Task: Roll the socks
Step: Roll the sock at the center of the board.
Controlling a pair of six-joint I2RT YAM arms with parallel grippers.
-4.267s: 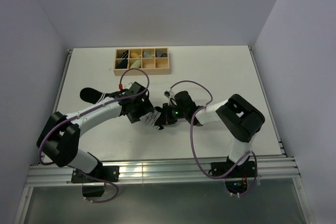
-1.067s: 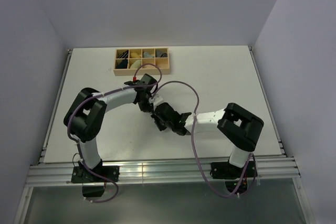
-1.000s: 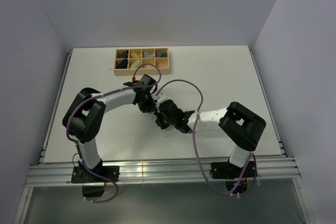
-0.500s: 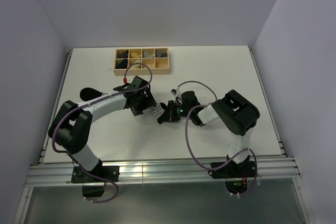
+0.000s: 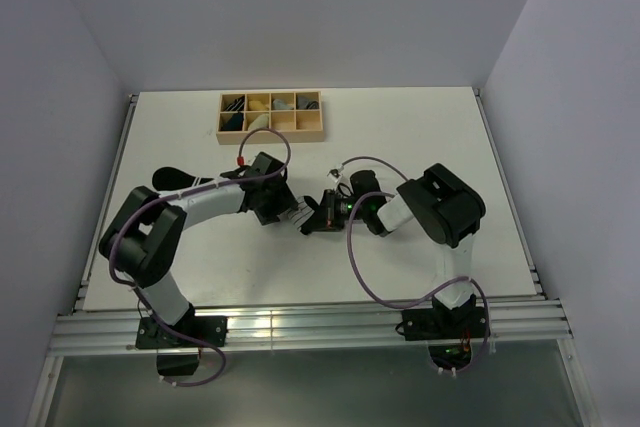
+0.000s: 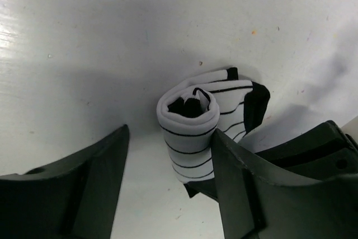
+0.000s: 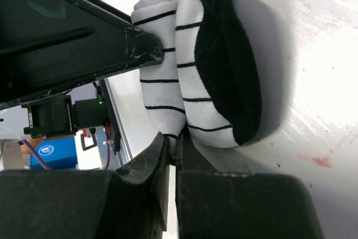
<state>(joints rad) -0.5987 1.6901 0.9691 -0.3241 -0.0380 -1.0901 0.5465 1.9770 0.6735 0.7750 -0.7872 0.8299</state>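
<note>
The white sock with thin black stripes (image 6: pixel 193 117) lies rolled up on the table; it also shows in the top view (image 5: pixel 298 213) and the right wrist view (image 7: pixel 193 65). My left gripper (image 6: pixel 170 138) is open and straddles the roll, its right finger (image 6: pixel 246 188) against the roll's side. My right gripper (image 7: pixel 174 148) is shut on the roll's lower edge from the other side, close to the left gripper (image 5: pixel 283 205). The black sock (image 5: pixel 166 179) lies flat at the left, partly behind the left arm.
A wooden box with several compartments (image 5: pixel 270 114) holding sock rolls stands at the back of the white table (image 5: pixel 420 137). The right gripper's body (image 6: pixel 321 149) sits just right of the left fingers. Metal rails (image 5: pixel 300 322) run along the near edge.
Over the last second the right gripper turned a little. The left arm's elbow moved out to the left. In the last half second little shifted.
</note>
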